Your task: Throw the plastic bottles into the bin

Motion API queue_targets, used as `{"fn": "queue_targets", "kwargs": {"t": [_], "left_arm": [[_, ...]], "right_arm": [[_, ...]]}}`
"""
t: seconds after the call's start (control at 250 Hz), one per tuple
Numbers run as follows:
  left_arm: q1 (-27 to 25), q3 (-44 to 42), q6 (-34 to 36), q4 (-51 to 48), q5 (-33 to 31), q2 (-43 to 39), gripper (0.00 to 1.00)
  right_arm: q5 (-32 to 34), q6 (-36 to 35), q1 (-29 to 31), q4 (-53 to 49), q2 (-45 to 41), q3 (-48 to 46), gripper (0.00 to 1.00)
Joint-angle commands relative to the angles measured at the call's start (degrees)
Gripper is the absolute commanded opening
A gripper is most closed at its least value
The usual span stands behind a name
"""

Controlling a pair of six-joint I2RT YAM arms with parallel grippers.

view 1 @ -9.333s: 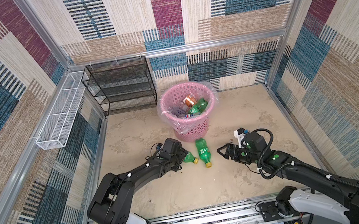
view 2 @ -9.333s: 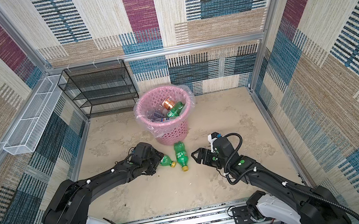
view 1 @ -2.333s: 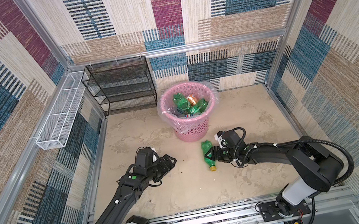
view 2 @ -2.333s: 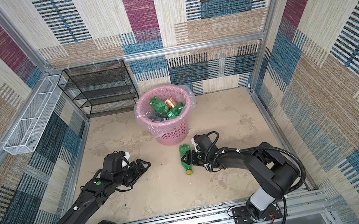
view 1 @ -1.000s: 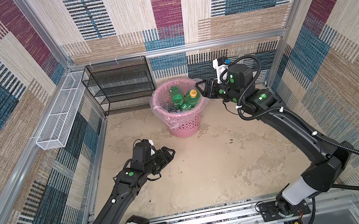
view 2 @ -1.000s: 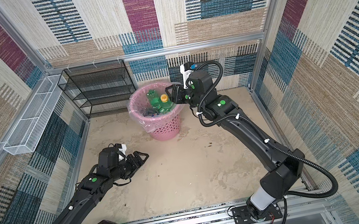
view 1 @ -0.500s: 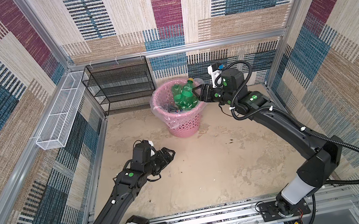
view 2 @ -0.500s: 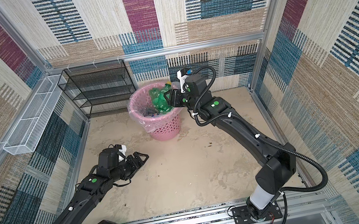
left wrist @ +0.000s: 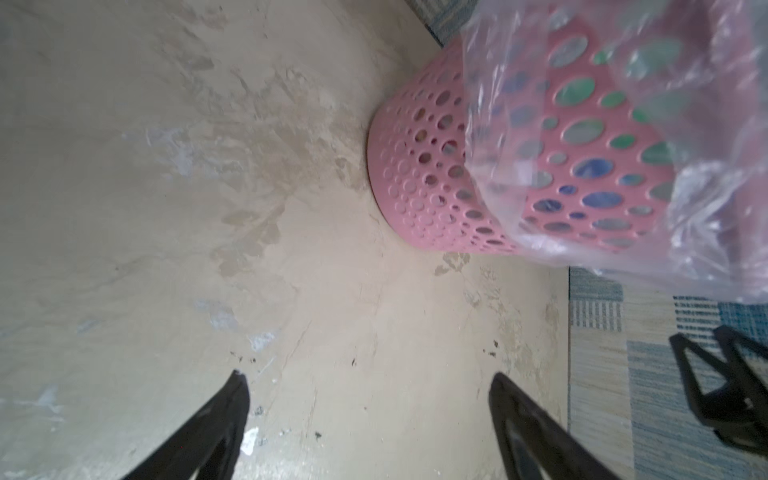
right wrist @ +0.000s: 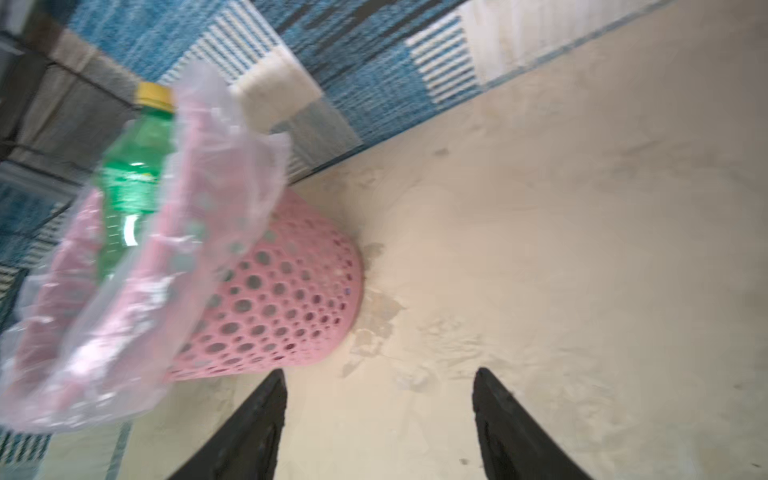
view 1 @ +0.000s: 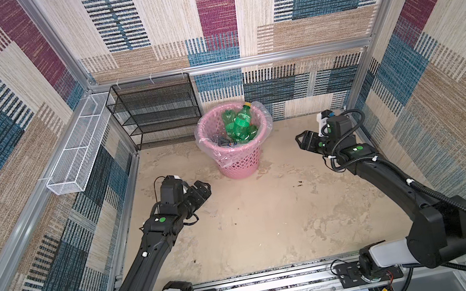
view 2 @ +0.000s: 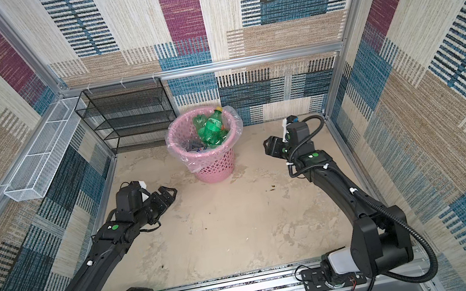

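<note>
The pink bin (view 1: 238, 159) (view 2: 215, 168) with its clear bag liner stands at the back of the floor in both top views. Green plastic bottles (view 1: 238, 128) (view 2: 211, 130) are heaped inside it. One yellow-capped bottle (right wrist: 133, 166) pokes above the rim at the far side. No bottle lies on the floor. My left gripper (view 1: 200, 187) (left wrist: 368, 376) hovers left of the bin, open and empty. My right gripper (view 1: 303, 141) (right wrist: 379, 371) hangs to the right of the bin, open with only bare floor between its fingers.
A black mesh shelf rack (view 1: 157, 114) stands against the back wall, left of the bin. A long white wire basket (view 1: 80, 148) hangs on the left wall. Patterned walls close in three sides. A metal rail (view 1: 248, 289) runs along the front.
My right arm has pulled back from over the bin, rightward and down, with its jaws opening. The green bottle it carried now rests in the bin. The left jaws have spread wider.
</note>
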Motion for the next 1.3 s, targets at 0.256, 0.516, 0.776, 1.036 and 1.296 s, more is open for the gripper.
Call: {"fn": "queue_targets", "kwargs": {"t": [0.256, 0.516, 0.776, 1.036, 1.296], "left_arm": [[3.5, -12.7, 13.4, 23.0, -34.6, -4.4, 0.97], [3.5, -21.1, 23.9, 33.5, -46.4, -3.3, 0.99], [4.0, -27.9, 32.9, 55.2, -44.5, 7.2, 0.99], [6.0, -28.9, 43.1, 73.5, -35.6, 19.2, 0.99], [8.4, -25.3, 45.7, 71.7, -22.2, 26.1, 0.99]], "right_arm": [[11.3, -12.9, -9.2, 39.4, -10.9, -31.0, 0.91], [17.6, -19.8, -9.2, 62.7, -8.5, -44.1, 1.00], [17.1, -23.1, -9.2, 85.5, 0.4, -50.7, 0.99], [11.4, -25.5, -9.2, 97.1, 10.4, -51.7, 0.99], [9.7, -26.3, -9.1, 94.3, 11.0, -49.8, 0.99]]}}
